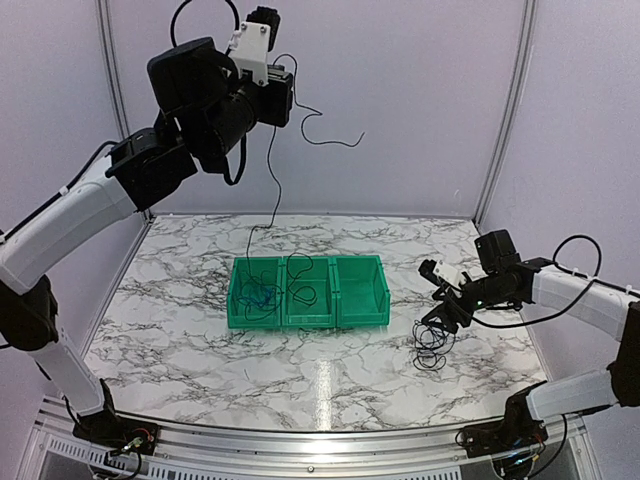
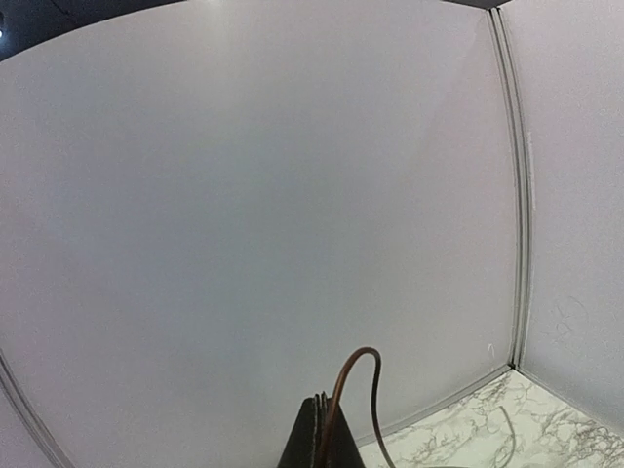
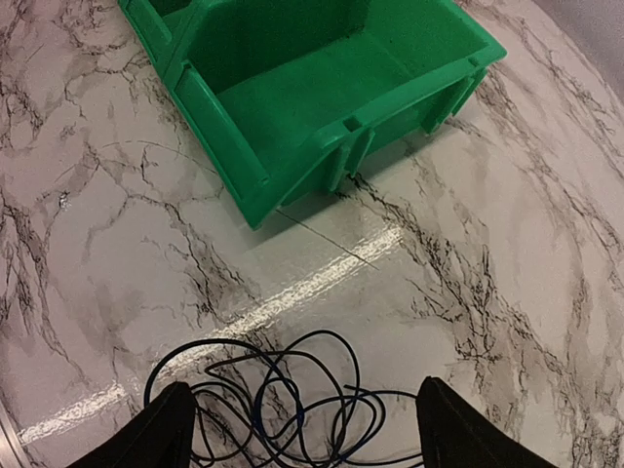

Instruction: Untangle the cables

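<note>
The left gripper [image 2: 323, 421], raised high, pinches a thin black cable [image 1: 272, 170] that trails down to the left green bin [image 1: 234, 298], where a tangle [image 1: 258, 292] of cords lies. The right gripper [image 3: 304, 429], fingers spread, hovers over a loose black-and-blue coil [image 3: 273, 405] on the marble table [image 1: 190, 340], right of the bins.

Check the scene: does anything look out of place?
One thin cable is strung from the raised left fingers down into the green bin's left compartment, its free end curling in mid-air. A loose coil lies on the table right of the bin.
</note>
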`<state>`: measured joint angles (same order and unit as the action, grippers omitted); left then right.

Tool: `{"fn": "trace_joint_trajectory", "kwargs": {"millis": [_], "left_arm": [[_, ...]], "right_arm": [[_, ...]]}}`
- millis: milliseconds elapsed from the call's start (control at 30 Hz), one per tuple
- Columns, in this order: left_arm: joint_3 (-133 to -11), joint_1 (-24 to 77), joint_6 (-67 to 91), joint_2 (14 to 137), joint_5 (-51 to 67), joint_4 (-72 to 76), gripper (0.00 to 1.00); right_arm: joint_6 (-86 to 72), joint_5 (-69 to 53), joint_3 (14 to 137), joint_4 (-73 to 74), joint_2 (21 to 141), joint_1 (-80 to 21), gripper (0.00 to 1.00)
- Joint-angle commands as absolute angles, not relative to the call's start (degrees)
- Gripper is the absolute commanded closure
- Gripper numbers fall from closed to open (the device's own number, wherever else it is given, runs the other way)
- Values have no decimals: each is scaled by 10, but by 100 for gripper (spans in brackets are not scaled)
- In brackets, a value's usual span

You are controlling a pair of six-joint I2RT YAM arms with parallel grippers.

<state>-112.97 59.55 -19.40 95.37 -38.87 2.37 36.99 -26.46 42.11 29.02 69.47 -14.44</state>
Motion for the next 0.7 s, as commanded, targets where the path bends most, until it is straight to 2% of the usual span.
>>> {"fn": "trace_joint_trajectory", "kwargs": {"millis": [0, 667], "left_arm": [[-1115, 590, -154, 955, -365, 15, 100], [-1118, 554, -175, 997, -372, 32, 100]], "right_arm": [[358, -261, 423, 274, 698, -142, 22], [358, -265, 423, 275, 717, -142, 21]]}}
